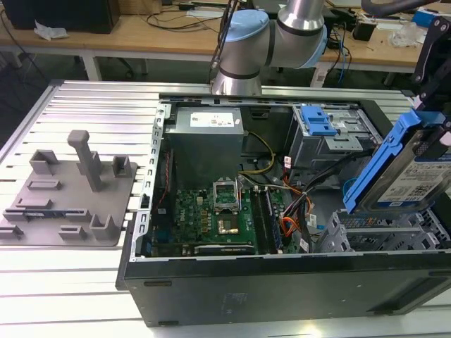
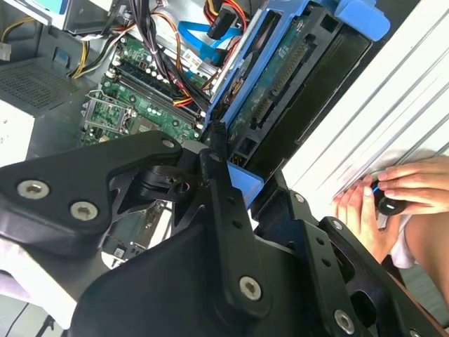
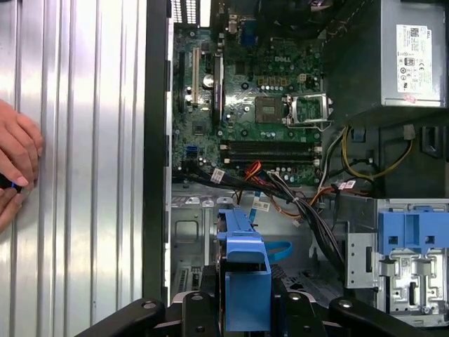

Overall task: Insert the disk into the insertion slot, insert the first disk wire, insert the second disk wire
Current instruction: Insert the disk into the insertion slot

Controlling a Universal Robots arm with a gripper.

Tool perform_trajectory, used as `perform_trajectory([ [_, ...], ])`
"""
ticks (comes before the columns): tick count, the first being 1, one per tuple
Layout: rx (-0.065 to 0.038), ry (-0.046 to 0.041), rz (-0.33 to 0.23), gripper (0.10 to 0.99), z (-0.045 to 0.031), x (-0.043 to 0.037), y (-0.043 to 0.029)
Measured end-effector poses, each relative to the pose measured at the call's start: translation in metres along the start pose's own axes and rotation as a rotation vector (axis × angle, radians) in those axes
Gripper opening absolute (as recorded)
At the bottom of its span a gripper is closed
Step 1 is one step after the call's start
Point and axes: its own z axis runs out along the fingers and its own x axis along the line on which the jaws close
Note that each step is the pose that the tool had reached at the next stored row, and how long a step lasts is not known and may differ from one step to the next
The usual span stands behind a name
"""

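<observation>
**A:** Where do we log the disk?

**B:** Off the desk and in the air, over the open computer case at the exterior view's right. The tool is clenched on its blue carrier. In both wrist views the black fingers press the carrier from either side.

**A:** And its lie against the insertion slot?

**B:** This is the relation we mark. The slot is the grey perforated cage directly under the disk. The disk's long axis stands steep, not level: the lower end hangs just above the cage and the upper end leans toward the exterior view's right. We judge it apart from the cage, not yet seated, though the gap at the lower edge is hard to read.

**A:** Wires?

**B:** The first disk wire, a light-blue flat cable, curves loose inside the case near the cage, unplugged as far as we can tell. We cannot single out the red-and-black bundle among the other cables with any certainty.

**A:** Anything else nearby?

**B:** A person's hand rests on the ribbed desk beside the case, well apart from the tool.
</observation>
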Motion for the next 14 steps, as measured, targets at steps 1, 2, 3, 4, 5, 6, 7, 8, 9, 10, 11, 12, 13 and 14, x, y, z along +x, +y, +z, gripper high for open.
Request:
perform_trajectory([
  [1, 0.000, -0.0001, 0.001, 0.365, 0.0003, 0.0000, 0.0000],
  [2, 0.000, -0.0001, 0.003, 0.365, 0.0011, 0.0001, 0.0000],
  [3, 0.000, -0.0002, 0.004, 0.365, 0.0016, 0.0001, 0.0000],
  [4, 0.000, -0.0001, 0.004, 0.365, 0.0019, 0.0001, 0.0000],
  [5, 0.000, -0.0001, 0.005, 0.365, 0.0024, 0.0002, -0.0001],
  [6, 0.000, -0.0002, 0.005, 0.365, 0.0027, 0.0002, -0.0001],
  [7, 0.000, -0.0002, 0.005, 0.365, 0.0031, 0.0002, -0.0001],
  [8, 0.000, -0.0002, 0.005, 0.365, 0.0034, 0.0003, -0.0001],
  [9, 0.000, -0.0002, 0.005, 0.365, 0.0041, 0.0004, -0.0001],
  [10, 0.000, -0.0001, 0.005, 0.365, 0.0047, 0.0004, -0.0001],
  [11, 0.000, -0.0002, 0.005, 0.365, 0.0051, 0.0005, -0.0001],
  [12, 0.000, -0.0002, 0.005, 0.365, 0.0056, 0.0005, -0.0002],
  [13, 0.000, -0.0002, 0.005, 0.365, 0.0064, 0.0006, -0.0002],
  [14, 0.000, -0.0002, 0.005, 0.365, 0.0075, 0.0007, -0.0002],
])
